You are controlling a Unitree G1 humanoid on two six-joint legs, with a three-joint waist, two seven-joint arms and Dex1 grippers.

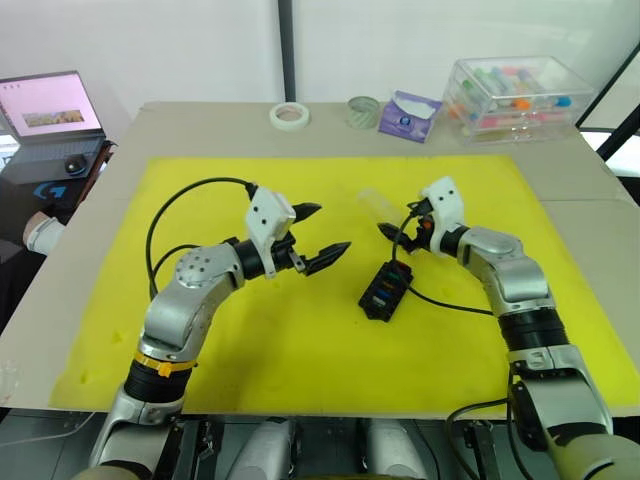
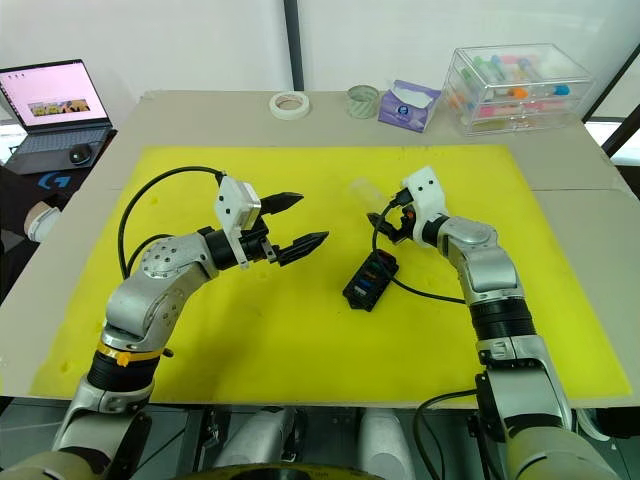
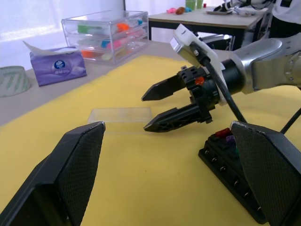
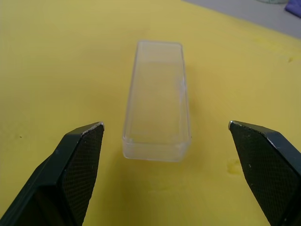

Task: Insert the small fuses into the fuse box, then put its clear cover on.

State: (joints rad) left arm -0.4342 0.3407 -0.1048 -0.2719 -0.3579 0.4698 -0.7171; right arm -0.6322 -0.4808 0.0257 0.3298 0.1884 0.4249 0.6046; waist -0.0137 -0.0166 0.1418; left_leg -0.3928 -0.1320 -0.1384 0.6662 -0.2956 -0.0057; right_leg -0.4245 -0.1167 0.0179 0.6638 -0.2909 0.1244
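Observation:
The black fuse box (image 1: pixel 385 288) lies on the yellow mat (image 1: pixel 300 350) at centre right, with small fuses (image 3: pixel 223 133) in red, purple, blue and orange sitting in its slots. Just behind it, the clear cover (image 1: pixel 377 204) lies flat on the mat by itself. My right gripper (image 1: pixel 397 221) hovers open just short of the cover, whose near end (image 4: pixel 157 108) lies between the spread fingers (image 4: pixel 80 160) without touching them. My left gripper (image 1: pixel 325 232) is open and empty, held above the mat to the left of the fuse box.
At the back of the table are a tape roll (image 1: pixel 289 115), a second tape roll with pale green print (image 1: pixel 363 110), a purple tissue pack (image 1: pixel 408 114) and a large clear storage case (image 1: pixel 515 95). A laptop (image 1: pixel 45 110) sits at far left. A black cable (image 1: pixel 440 298) runs beside the fuse box.

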